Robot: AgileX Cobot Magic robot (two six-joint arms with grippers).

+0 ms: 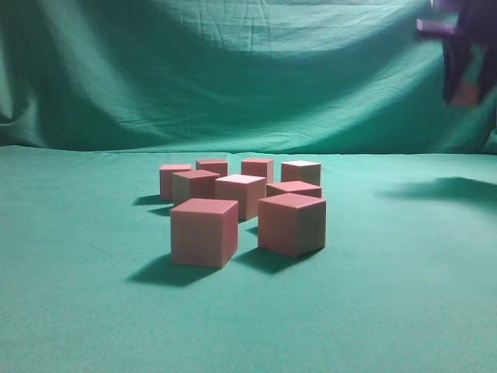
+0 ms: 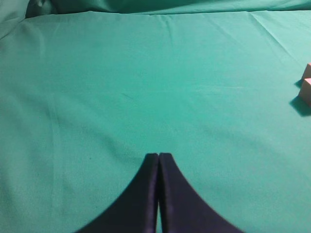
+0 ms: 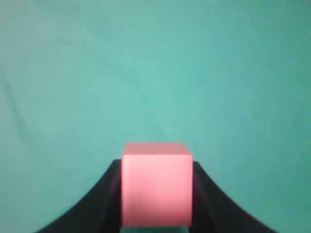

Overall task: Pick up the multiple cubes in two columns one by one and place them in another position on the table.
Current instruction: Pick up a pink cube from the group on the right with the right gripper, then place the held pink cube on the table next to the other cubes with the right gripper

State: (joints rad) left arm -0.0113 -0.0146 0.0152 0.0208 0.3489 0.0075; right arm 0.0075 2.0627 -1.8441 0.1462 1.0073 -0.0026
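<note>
The right black pincer point(image 3: 156, 194) pinches one pinkish-red wooden cube point(image 3: 156, 182) above the green cloth-covered bench point(image 1: 78, 272); the left pincer point(image 2: 158, 158) is pressed together.

Clustered cubes point(image 1: 248, 198) block the desk's point(image 1: 78, 311) centre; wide bare cloth lies open left, right and in front.

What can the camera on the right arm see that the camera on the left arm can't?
Only the right wrist view shows a pink cube held between the right gripper jaws, up close and blurry. Only the left wrist view shows the left gripper with its jaws pressed together and empty, plus the edges of two cubes sitting at the far right. Both show the green table below.
</note>
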